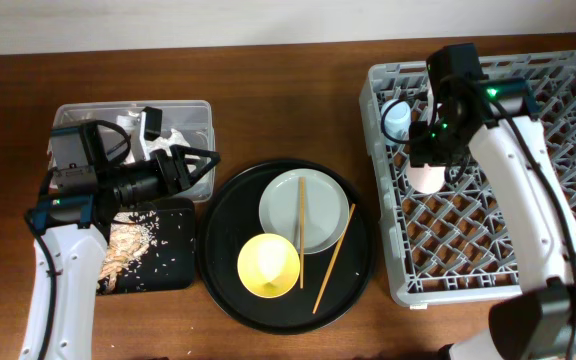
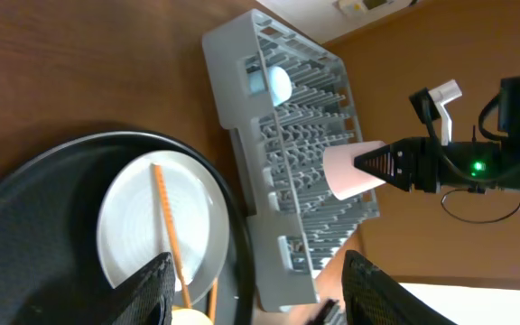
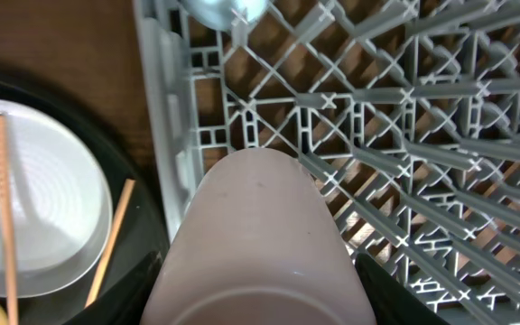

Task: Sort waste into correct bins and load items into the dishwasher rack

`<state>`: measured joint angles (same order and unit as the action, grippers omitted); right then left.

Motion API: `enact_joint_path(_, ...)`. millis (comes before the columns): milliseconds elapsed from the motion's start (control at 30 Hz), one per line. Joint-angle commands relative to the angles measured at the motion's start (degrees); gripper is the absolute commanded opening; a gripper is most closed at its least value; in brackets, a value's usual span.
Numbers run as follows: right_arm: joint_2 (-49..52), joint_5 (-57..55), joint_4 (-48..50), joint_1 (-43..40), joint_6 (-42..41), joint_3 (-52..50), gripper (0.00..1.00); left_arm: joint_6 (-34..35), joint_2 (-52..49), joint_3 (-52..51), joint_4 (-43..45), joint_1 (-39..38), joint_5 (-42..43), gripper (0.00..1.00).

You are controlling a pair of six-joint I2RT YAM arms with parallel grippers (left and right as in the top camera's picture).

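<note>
**Counter holdings: two tools, one cup in grip**

1. Right tool [image 1: 430, 160]. Closed partway round the pink cup [image 1: 428, 178], one finger on each side of it. The cup fills the lower middle of my right wrist view. It hangs over the left part of the dishwasher rack [image 1: 568, 75], close to the rack's left wall. I cannot tell whether it touches the pegs. My right arm comes in from the near right edge and crosses the rack, with the wrist turned down over the cup.

2. Left tool [image 1: 206, 170]. Fingers spread, nothing between them, touching nothing. It sits above the gap between the right end of the clear tub [image 1: 193, 108] and the left rim of the round black tray [image 1: 218, 260]. My left arm rises from the near left, the forearm passes over the shallow black tray [image 1: 173, 265], and the tool points right towards the rack.

3. Other stock.
- Light-blue cup [image 1: 398, 120]: in the rack, just beyond the pink cup.
- White plate [image 1: 283, 205]: on the round tray.
- Chopstick [image 1: 301, 215]: lying across the plate.
- Second chopstick [image 1: 335, 258]: slanting off the plate's right edge.
- Yellow bowl [image 1: 268, 265]: at the plate's near-left edge.
- Napkin [image 1: 173, 135]: crumpled, inside the tub.
- Food scraps [image 1: 128, 240]: strewn in the shallow tray.
</note>
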<state>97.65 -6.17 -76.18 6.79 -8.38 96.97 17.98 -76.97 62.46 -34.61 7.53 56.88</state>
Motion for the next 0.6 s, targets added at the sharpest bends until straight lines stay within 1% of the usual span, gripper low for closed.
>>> enact_joint_path(0, 2.5, 0.5, -0.2, -0.1, -0.7, 0.7, 0.48, -3.1, 0.6, 0.0, -0.2, 0.1, -2.6, 0.59)
enact_joint_path(367, 7.8, 0.5, 0.5, -0.1, -0.7, -0.3, 0.48, -3.1, 0.6, 0.0, -0.4, 0.1, -3.4, 0.59)
enact_joint_path(567, 8.6, 0.5, 0.3, -0.1, -0.7, -0.6, 0.49, -3.1, 0.6, 0.0, -0.4, 0.1, -3.4, 0.63)
